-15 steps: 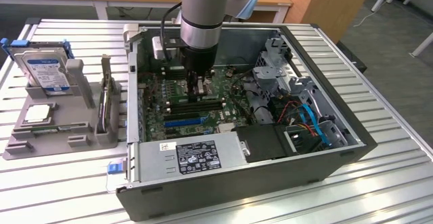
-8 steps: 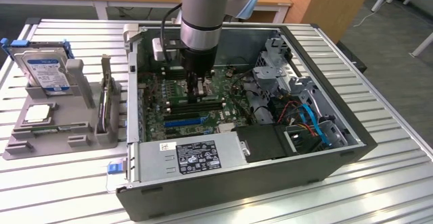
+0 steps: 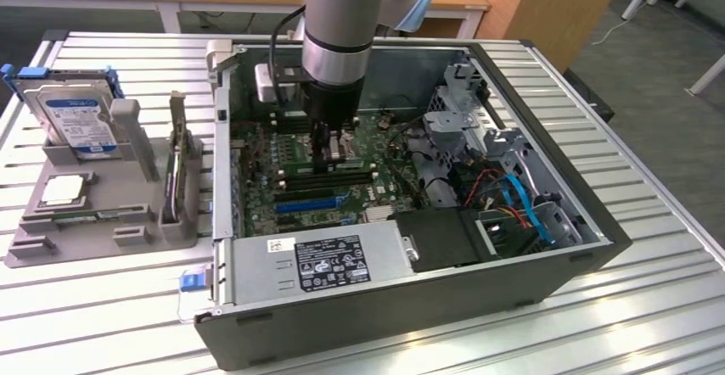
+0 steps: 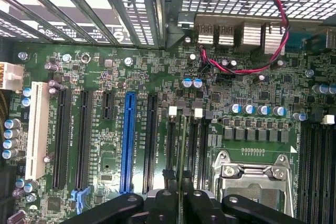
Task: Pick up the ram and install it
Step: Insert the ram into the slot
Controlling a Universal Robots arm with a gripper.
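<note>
The ram (image 4: 181, 150) shows edge-on in the wrist view as a thin green stick. It stands upright along a memory slot between two other black slots (image 4: 170, 145), beside white latches (image 4: 172, 111). My gripper (image 4: 181, 203) is shut on it, one black finger (image 4: 163, 205) on each side. In the exterior view the gripper (image 3: 332, 161) reaches straight down into the open computer case (image 3: 566, 256), onto the middle of the motherboard (image 3: 295, 190). I cannot tell whether the ram is fully down in the slot.
The metal CPU socket (image 4: 252, 177) lies close beside the memory slots, and a blue expansion slot (image 4: 127, 140) on the other side. A power supply (image 3: 328, 260) and cables (image 3: 515, 201) fill the case's near side. A grey holder (image 3: 29, 248) at the exterior view's left carries a hard drive (image 3: 80, 120) and a bracketed card (image 3: 176, 171).
</note>
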